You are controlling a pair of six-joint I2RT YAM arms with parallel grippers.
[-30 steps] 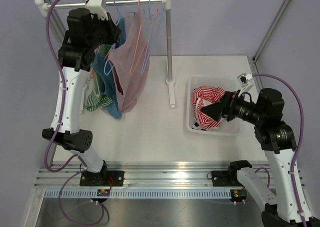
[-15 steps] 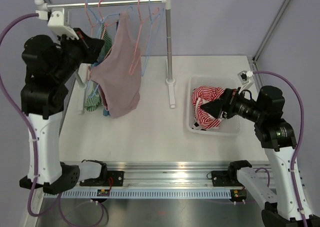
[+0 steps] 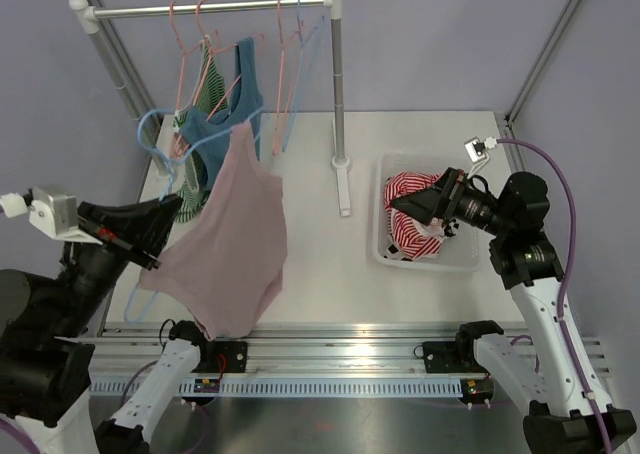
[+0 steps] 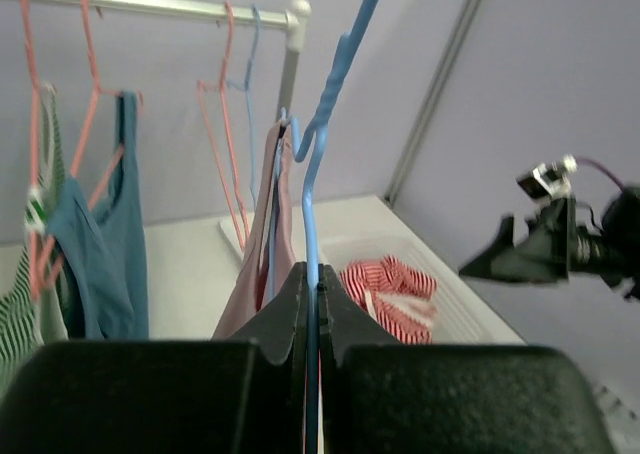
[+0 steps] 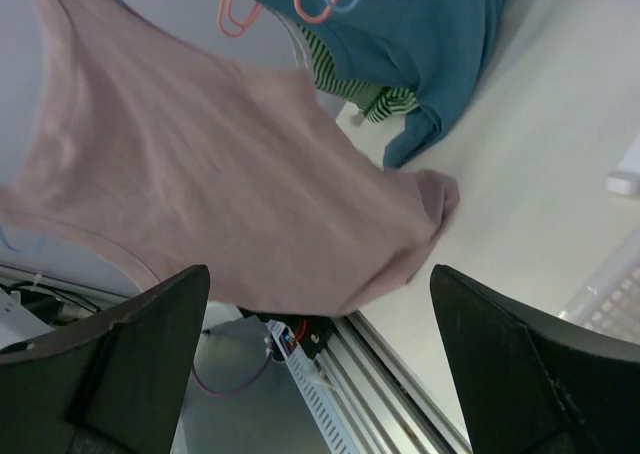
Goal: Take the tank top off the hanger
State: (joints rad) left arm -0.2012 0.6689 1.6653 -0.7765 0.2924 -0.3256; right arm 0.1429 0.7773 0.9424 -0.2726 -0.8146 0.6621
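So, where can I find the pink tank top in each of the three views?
Top external: the pink tank top hangs at the lower left.
Left wrist: the pink tank top is a narrow strip at the centre, on the blue hanger held by the left gripper.
Right wrist: the pink tank top fills the left and centre.
Shared landmark: the blue tank top, visible in all three.
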